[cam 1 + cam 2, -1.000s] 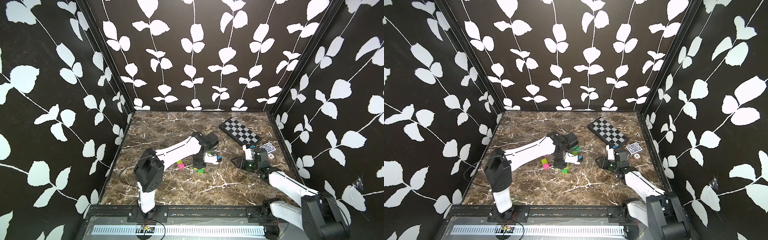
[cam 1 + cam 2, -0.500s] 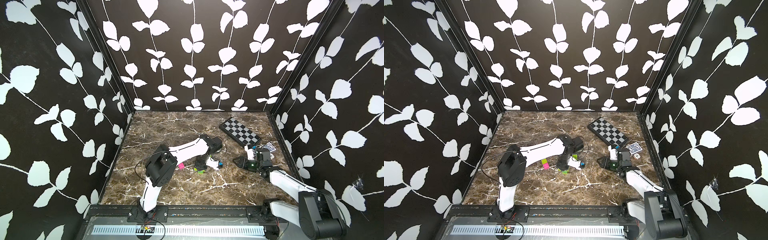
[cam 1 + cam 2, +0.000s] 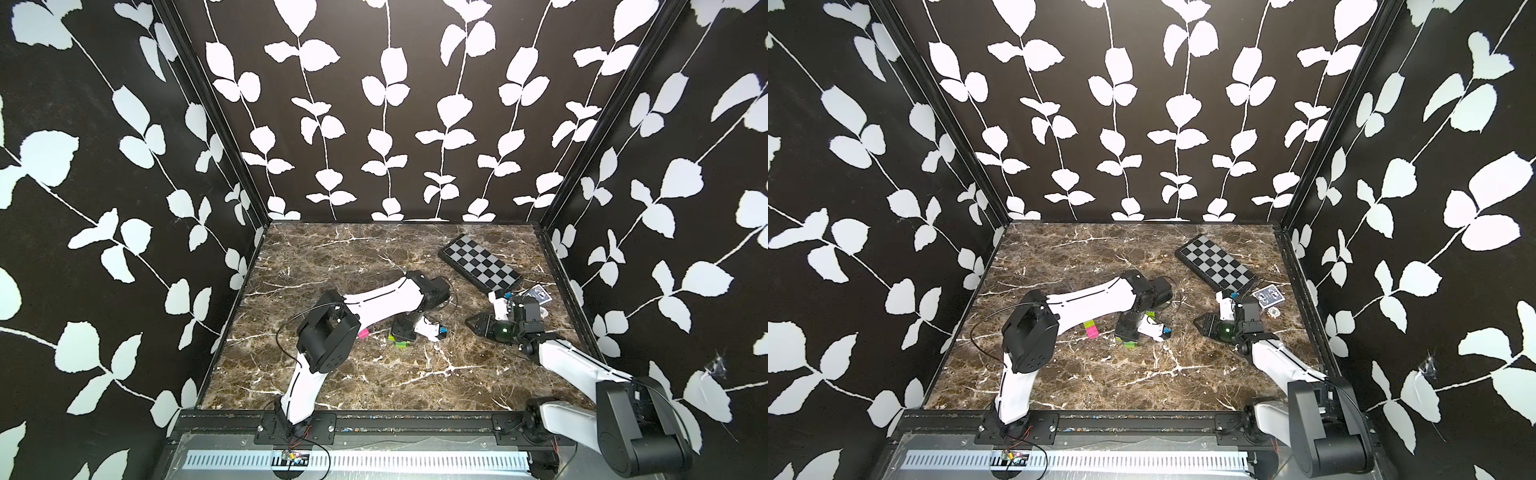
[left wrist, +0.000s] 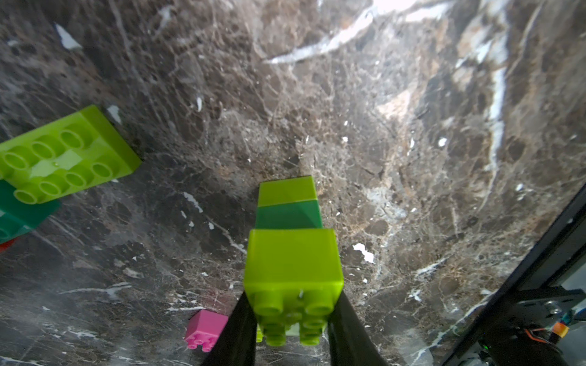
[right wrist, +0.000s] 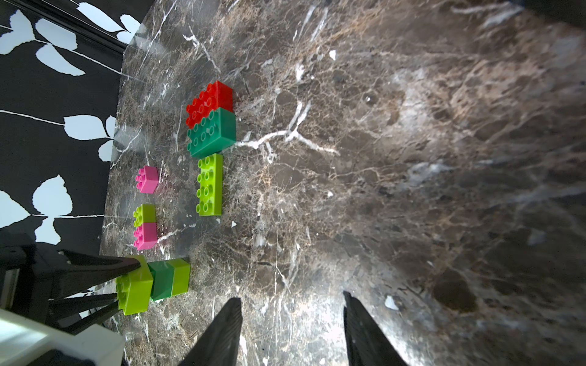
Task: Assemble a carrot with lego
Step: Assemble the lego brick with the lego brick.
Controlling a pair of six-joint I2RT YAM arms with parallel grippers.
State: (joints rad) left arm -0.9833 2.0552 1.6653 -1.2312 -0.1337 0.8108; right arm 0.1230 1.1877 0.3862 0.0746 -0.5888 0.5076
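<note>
Left of centre in a top view, a lime-and-pink pair [image 3: 1090,328] of bricks lies on the marble table [image 3: 1084,249], just beside the white left arm [image 3: 1092,301]. Right of it, near the middle of the frame, the left gripper [image 3: 402,332] points down and is clamped on the carrot [image 3: 400,343]. The left wrist view shows this as 3 joined bricks: a wide lime one between the fingers [image 4: 241,323], then dark green, then a narrower lime end toward the table. I cannot tell whether that end touches the table.

The right wrist view shows the loose lego: a red brick [image 5: 211,98], a dark green brick [image 5: 212,133] and a long lime brick [image 5: 210,183] touch in 1 row. A single pink brick [image 5: 147,179] sits apart.

Further right, the right gripper [image 3: 473,323] hangs low over the table, jaws moderately apart with nothing between them. At upper right lies a checkered board [image 3: 480,268].
</note>
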